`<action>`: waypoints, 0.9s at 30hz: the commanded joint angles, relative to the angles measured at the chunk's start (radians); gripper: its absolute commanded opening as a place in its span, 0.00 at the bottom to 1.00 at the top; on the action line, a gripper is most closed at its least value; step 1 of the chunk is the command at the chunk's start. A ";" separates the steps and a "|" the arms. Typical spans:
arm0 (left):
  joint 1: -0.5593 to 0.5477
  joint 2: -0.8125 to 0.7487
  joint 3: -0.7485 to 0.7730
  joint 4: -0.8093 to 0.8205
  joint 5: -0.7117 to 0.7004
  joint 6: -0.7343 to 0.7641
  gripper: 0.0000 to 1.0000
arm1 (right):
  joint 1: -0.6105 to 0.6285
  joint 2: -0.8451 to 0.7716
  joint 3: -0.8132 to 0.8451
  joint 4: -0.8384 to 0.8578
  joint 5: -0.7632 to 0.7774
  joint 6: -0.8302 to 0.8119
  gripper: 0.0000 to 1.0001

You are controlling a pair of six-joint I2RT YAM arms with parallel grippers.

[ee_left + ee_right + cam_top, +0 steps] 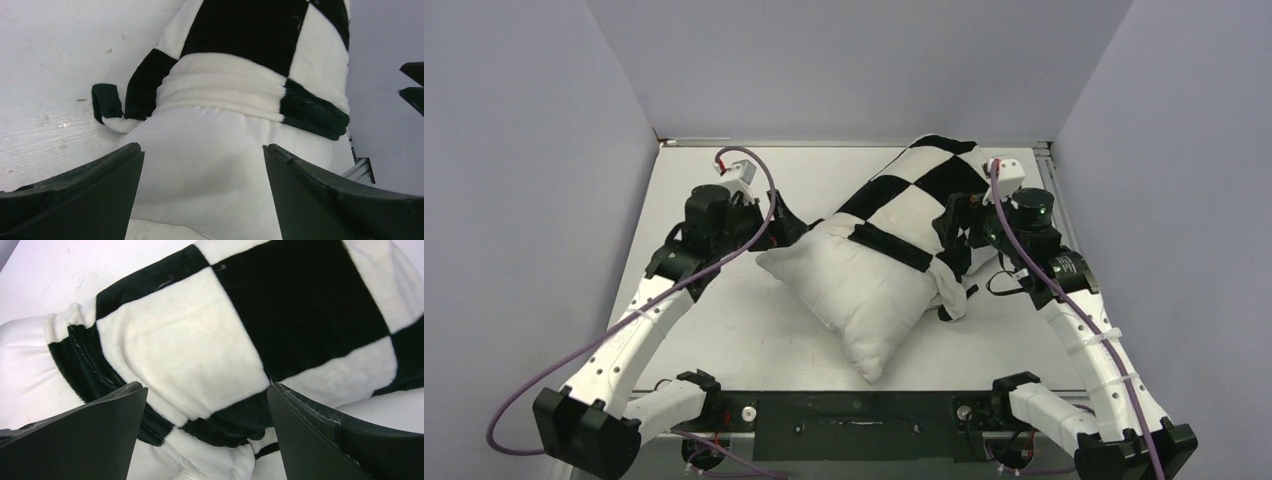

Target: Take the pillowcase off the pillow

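Observation:
The plain white pillow (856, 285) lies diagonally mid-table, its near half bare. The black and white checkered pillowcase (924, 195) covers its far half, with the bunched open edge across the middle. My left gripper (786, 226) is open at the pillow's left corner; in the left wrist view its open jaws straddle the bare pillow (210, 155), with the pillowcase edge (225, 90) beyond. My right gripper (952, 232) is open over the pillowcase's right side; in the right wrist view its open jaws frame the checkered fabric (200, 345), empty.
The white table (724, 330) is walled by grey panels at the left, back and right. A loose pillowcase flap (954, 298) hangs off the pillow's right side. A black mounting bar (854, 425) runs along the near edge between the arm bases.

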 commanded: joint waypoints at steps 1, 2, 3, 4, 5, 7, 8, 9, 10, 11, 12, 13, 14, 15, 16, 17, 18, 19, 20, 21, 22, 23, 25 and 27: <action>0.010 0.080 -0.022 0.097 0.144 -0.007 0.95 | 0.057 0.071 0.099 0.006 -0.023 -0.058 0.96; 0.010 0.095 -0.038 0.115 0.160 -0.013 0.95 | 0.068 0.086 0.113 0.008 -0.027 -0.062 0.96; 0.010 0.108 -0.055 0.132 0.168 -0.018 0.95 | 0.078 0.104 0.126 0.013 -0.032 -0.065 0.96; 0.010 0.122 -0.075 0.148 0.173 -0.027 0.95 | 0.088 0.121 0.144 0.022 -0.039 -0.065 0.96; 0.010 0.130 -0.098 0.175 0.185 -0.036 0.94 | 0.098 0.143 0.161 0.030 -0.050 -0.065 0.96; 0.007 0.138 -0.138 0.217 0.223 -0.060 0.90 | 0.125 0.192 0.209 0.037 -0.060 -0.073 0.96; 0.003 0.137 -0.159 0.235 0.241 -0.072 0.87 | 0.142 0.221 0.235 0.036 -0.059 -0.079 0.96; -0.001 0.135 -0.179 0.248 0.250 -0.082 0.83 | 0.162 0.249 0.270 0.031 -0.056 -0.089 0.96; -0.009 0.131 -0.197 0.254 0.251 -0.086 0.77 | 0.183 0.280 0.301 0.026 -0.046 -0.100 0.96; -0.019 0.125 -0.216 0.260 0.248 -0.088 0.68 | 0.204 0.309 0.332 0.018 -0.035 -0.110 0.96; -0.030 0.117 -0.233 0.265 0.242 -0.091 0.60 | 0.223 0.344 0.368 0.008 -0.027 -0.121 0.96; -0.042 0.109 -0.250 0.271 0.228 -0.095 0.52 | 0.244 0.378 0.400 -0.005 -0.022 -0.133 0.96; -0.055 0.098 -0.273 0.279 0.212 -0.099 0.43 | 0.273 0.410 0.435 -0.019 -0.016 -0.147 0.96; -0.069 0.087 -0.288 0.287 0.203 -0.105 0.37 | 0.293 0.442 0.467 -0.032 -0.010 -0.157 0.96; -0.081 0.078 -0.300 0.297 0.191 -0.110 0.32 | 0.316 0.472 0.497 -0.044 -0.005 -0.168 0.96; -0.094 0.069 -0.314 0.306 0.181 -0.114 0.27 | 0.336 0.502 0.532 -0.053 -0.002 -0.176 0.96; -0.107 0.061 -0.324 0.318 0.170 -0.119 0.24 | 0.357 0.539 0.558 -0.064 0.001 -0.184 0.96; -0.123 0.050 -0.334 0.327 0.159 -0.120 0.19 | 0.375 0.568 0.579 -0.075 0.001 -0.186 0.96; -0.131 0.047 -0.344 0.337 0.151 -0.123 0.13 | 0.391 0.596 0.601 -0.086 0.002 -0.199 0.96; -0.146 0.039 -0.349 0.345 0.143 -0.125 0.08 | 0.411 0.621 0.622 -0.100 0.004 -0.218 0.96; -0.156 0.035 -0.355 0.348 0.133 -0.126 0.03 | 0.430 0.647 0.642 -0.114 0.008 -0.231 0.96; -0.166 0.033 -0.358 0.349 0.122 -0.126 0.00 | 0.449 0.672 0.663 -0.128 0.010 -0.245 0.96; -0.182 0.026 -0.363 0.349 0.105 -0.126 0.00 | 0.484 0.718 0.690 -0.151 0.016 -0.270 0.96; -0.193 0.017 -0.369 0.349 0.090 -0.126 0.00 | 0.513 0.759 0.709 -0.177 0.012 -0.288 0.96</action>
